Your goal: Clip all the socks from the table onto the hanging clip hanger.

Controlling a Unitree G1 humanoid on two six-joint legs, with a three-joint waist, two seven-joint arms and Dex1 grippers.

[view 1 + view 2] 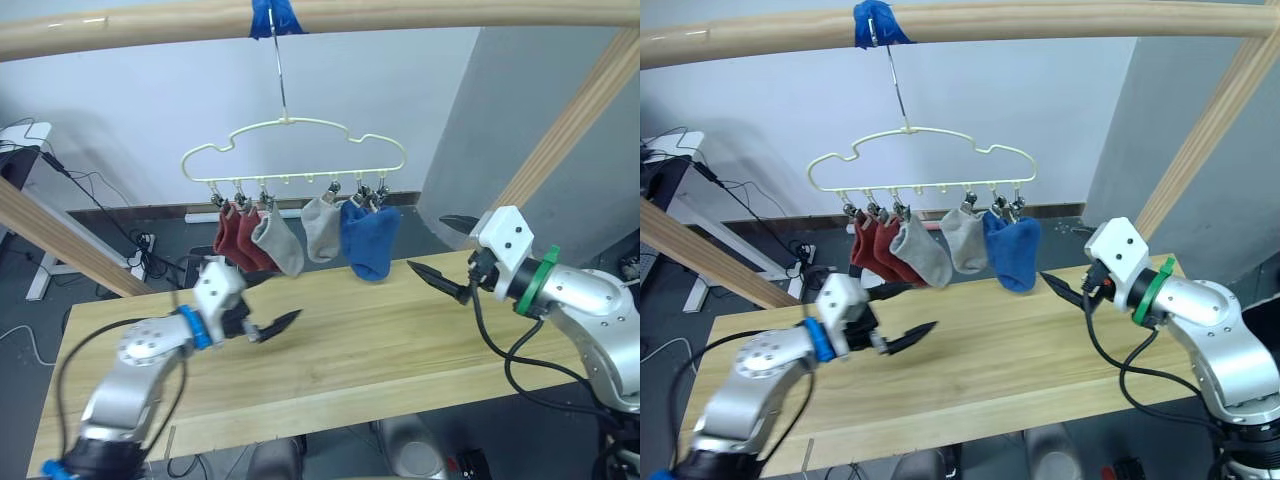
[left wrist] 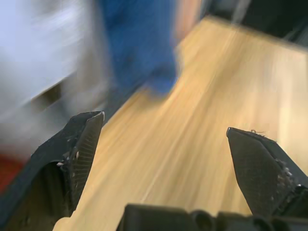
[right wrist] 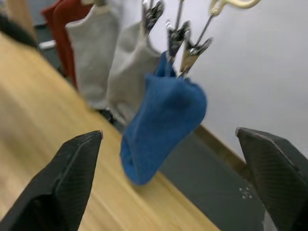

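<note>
No readable writing or labels. Socks (image 1: 300, 238): red, grey, blue, all clipped on clip hanger (image 1: 290, 150), hung from wooden beam (image 1: 150, 25) by blue tape (image 1: 275, 15). Table (image 1: 380, 340): pale wood. Far: white wall, floor cables. Left gripper (image 1: 268, 318) spread, holding nothing; right gripper (image 1: 440, 250) likewise.

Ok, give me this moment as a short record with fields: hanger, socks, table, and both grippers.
hanger: clip hanger hangs by its hook from the wooden beam
socks: rust red socks, grey socks and blue socks hang clipped in a row
table: table, no sock seen lying on it
left gripper: left gripper open, holding nothing, above the table
right gripper: right gripper open, holding nothing, beside the blue socks
</note>
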